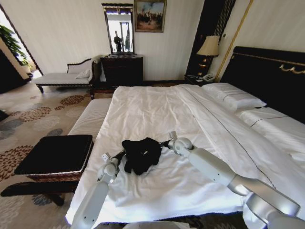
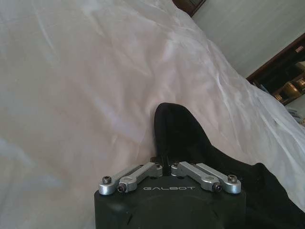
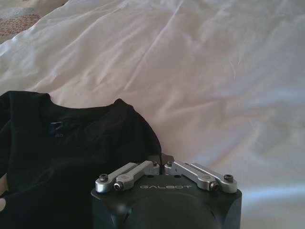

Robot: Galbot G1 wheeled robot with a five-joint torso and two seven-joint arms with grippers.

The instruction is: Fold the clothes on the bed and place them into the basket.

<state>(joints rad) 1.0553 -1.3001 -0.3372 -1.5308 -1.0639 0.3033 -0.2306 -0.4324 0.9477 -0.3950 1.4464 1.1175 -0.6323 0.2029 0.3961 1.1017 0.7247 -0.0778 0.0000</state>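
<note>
The black T-shirt (image 1: 141, 153) lies bunched in a heap on the near part of the white bed (image 1: 157, 109). My left gripper (image 1: 123, 152) is at the shirt's left edge and my right gripper (image 1: 165, 142) at its right edge. In the left wrist view the gripper (image 2: 163, 164) is shut, with a fold of black cloth (image 2: 190, 138) pinched between its fingertips. In the right wrist view the gripper (image 3: 161, 158) is shut on the shoulder of the shirt (image 3: 71, 143), near the collar. The wicker basket (image 1: 55, 153) with its black top stands on a dark wooden bench left of the bed.
A white-striped bench (image 1: 90, 119) runs along the bed's left side behind the basket. Pillows (image 1: 233, 98) and a black headboard (image 1: 267, 76) are at the right. A chaise longue (image 1: 62, 78) and a dark dresser (image 1: 121, 69) stand by the far wall.
</note>
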